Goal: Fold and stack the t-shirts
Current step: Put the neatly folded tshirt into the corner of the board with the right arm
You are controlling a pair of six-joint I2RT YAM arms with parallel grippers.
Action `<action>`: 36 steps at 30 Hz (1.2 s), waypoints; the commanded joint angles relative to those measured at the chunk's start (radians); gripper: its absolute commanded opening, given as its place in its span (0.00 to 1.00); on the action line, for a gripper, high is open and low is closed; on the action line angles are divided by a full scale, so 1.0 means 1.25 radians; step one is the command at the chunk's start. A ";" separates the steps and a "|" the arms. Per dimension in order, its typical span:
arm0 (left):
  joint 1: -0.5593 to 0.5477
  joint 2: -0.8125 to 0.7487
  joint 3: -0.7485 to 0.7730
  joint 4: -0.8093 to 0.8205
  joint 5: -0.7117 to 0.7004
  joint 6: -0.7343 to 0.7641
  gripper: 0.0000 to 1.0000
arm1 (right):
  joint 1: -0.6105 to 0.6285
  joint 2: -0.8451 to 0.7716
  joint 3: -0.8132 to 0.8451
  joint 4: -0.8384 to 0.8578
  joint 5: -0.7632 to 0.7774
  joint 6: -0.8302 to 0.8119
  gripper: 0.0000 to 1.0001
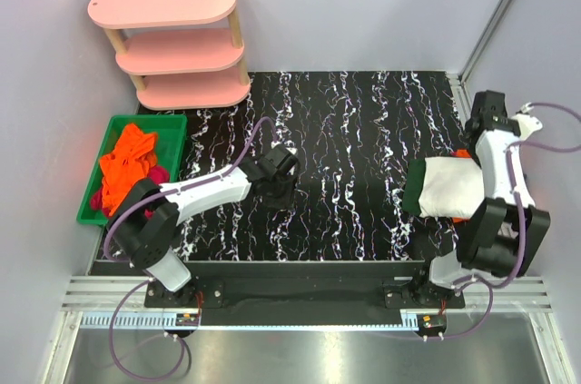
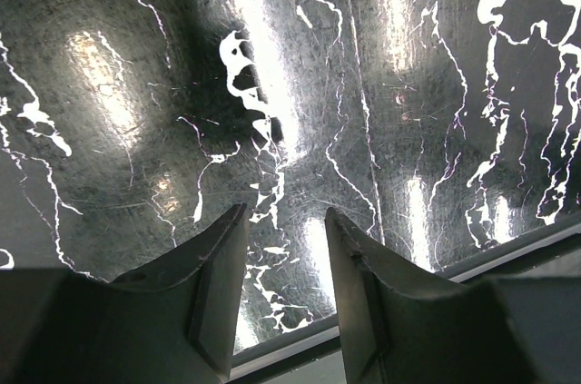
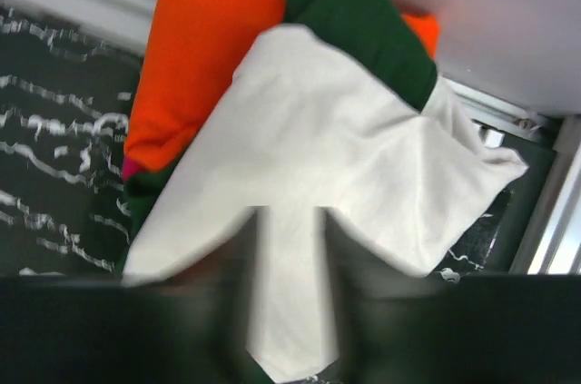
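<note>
The folded white t-shirt (image 3: 318, 184) lay atop an orange t-shirt (image 3: 200, 57) at the desk's (image 1: 363, 130) right edge, directly under the right claw (image 3: 289, 225), which looked spread, though blurred. Loose orange t-shirts (image 1: 125, 164) sat in the green bin (image 1: 174, 126), nearer the spread, empty left claw (image 2: 283, 221).

A black surface (image 1: 354, 148) veined with white marbling filled the middle of the scene. At its far left corner stood a pink three-tier shelf (image 1: 172, 44) on pale wooden posts. A green plastic bin (image 1: 145, 118) sat just beside the surface's left edge. Grey walls enclosed it.
</note>
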 commanded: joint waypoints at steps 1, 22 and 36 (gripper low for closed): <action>0.005 0.018 0.045 0.018 0.032 -0.005 0.44 | -0.006 -0.095 -0.134 0.117 -0.123 -0.029 0.08; 0.000 -0.049 0.014 0.025 -0.008 -0.025 0.44 | -0.118 -0.080 -0.273 0.158 -0.396 0.069 0.42; -0.037 -0.136 -0.078 0.049 -0.111 -0.091 0.47 | 0.258 -0.246 -0.187 0.276 -0.392 -0.190 1.00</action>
